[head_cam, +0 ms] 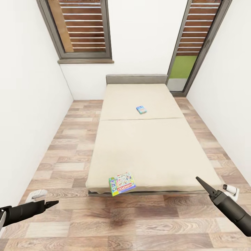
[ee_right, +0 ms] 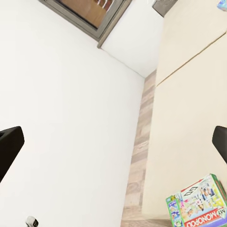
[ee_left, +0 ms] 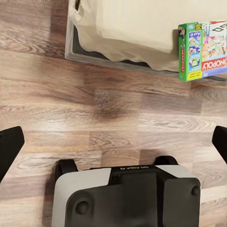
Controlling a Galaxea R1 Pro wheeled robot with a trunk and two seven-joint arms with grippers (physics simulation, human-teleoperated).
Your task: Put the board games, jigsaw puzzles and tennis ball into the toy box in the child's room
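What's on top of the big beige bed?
Two board game boxes lie on the beige mattress bed: a green cartoon-printed one at the near edge, overhanging slightly, and a blue one further back. Underneath the boxes is covered.

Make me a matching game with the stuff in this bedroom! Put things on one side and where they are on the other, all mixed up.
Things:
1. Near board game
2. Far board game
3. Left gripper
4. Slatted window

Places:
A. on the far wall, above the headboard's left side
B. over the wood floor, left of the bed
C. middle of the bed
D. hanging over the bed's near edge

Pairs: 1-D, 2-C, 3-B, 4-A

Left claw (head_cam: 52,203), right claw (head_cam: 200,182): both spread, empty.
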